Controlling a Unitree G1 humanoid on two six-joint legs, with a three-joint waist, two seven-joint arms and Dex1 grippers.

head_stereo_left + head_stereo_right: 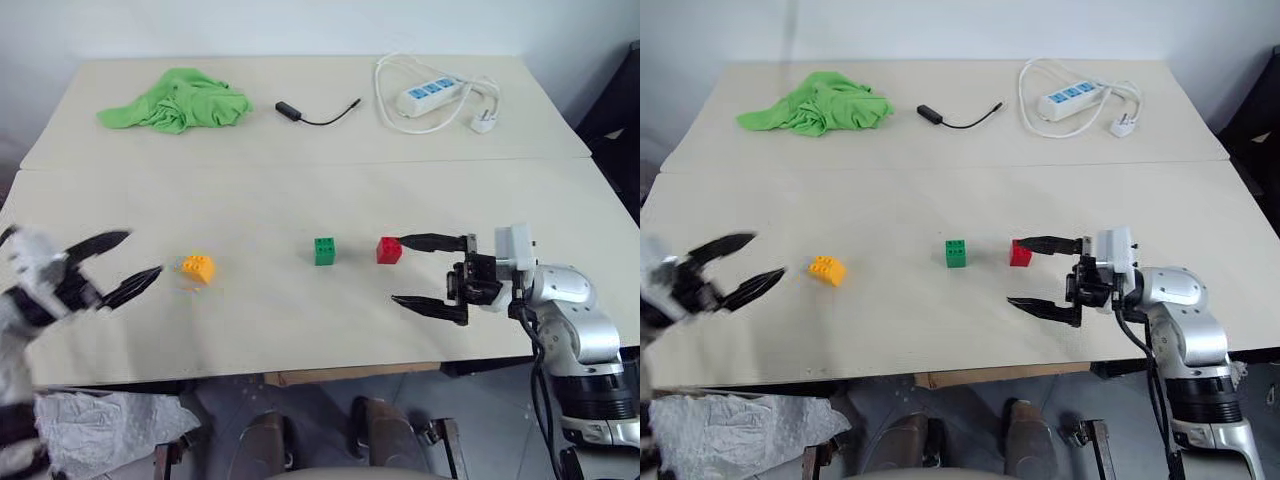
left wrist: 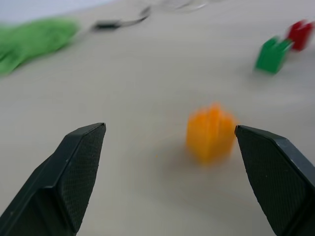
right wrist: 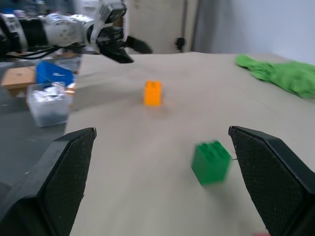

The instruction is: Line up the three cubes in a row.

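Beige desk point(image 1: 300, 320): orange-yellow studded plastic cube point(image 1: 197, 268), green studded plastic cube point(image 1: 325, 251), red studded plastic cube point(image 1: 389, 250). Left end effector point(image 1: 120, 263) wide, empty; right end effector point(image 1: 417, 271) wide, empty.

Lab — bare table point(image 1: 300, 180), power strip point(image 1: 430, 95)

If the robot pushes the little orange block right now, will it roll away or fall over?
Probably neither. The orange block has flat sides and sits squat on the bare table, so it would likely slide rather than roll. It looks like hard plastic, so it should stay stiff and seem light. A push high on its studs might tip it.
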